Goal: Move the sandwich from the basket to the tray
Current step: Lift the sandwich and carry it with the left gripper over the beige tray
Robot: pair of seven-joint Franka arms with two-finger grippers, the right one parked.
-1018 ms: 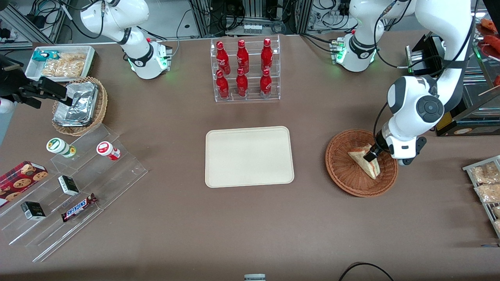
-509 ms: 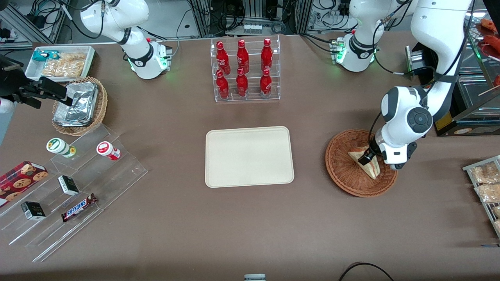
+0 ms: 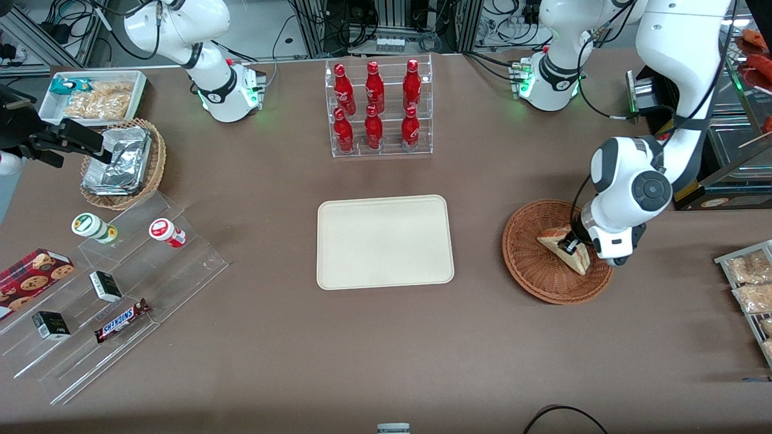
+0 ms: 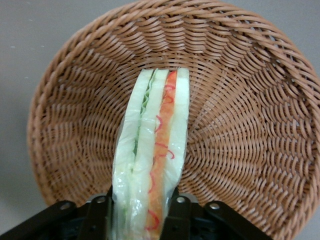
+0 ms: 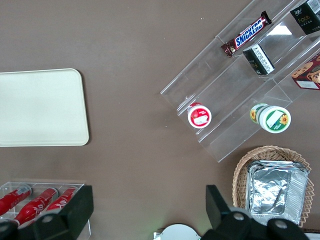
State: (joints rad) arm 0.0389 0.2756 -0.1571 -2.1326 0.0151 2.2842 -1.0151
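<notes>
The sandwich (image 3: 580, 260) lies in the reddish-brown wicker basket (image 3: 525, 265) toward the working arm's end of the table. In the left wrist view the sandwich (image 4: 155, 135) stands on edge in the basket (image 4: 240, 125), showing pale bread with green and red-orange filling under clear wrap. My gripper (image 3: 567, 246) is down inside the basket; its black fingers (image 4: 179, 205) press against both sides of the wedge, so the gripper (image 4: 141, 202) is shut on it. The cream tray (image 3: 385, 241) sits bare at the table's middle, apart from the basket.
A clear rack of red bottles (image 3: 377, 108) stands farther from the front camera than the tray. A tan basket of foil packets (image 3: 120, 163), a white snack bin (image 3: 96, 96) and a clear stepped stand (image 3: 114, 289) lie toward the parked arm's end. Bagged snacks (image 3: 748, 283) lie near the working arm's table edge.
The gripper has come down into the basket and shifted slightly toward the tray, settling around the sandwich. The sandwich and basket stay where they were.
</notes>
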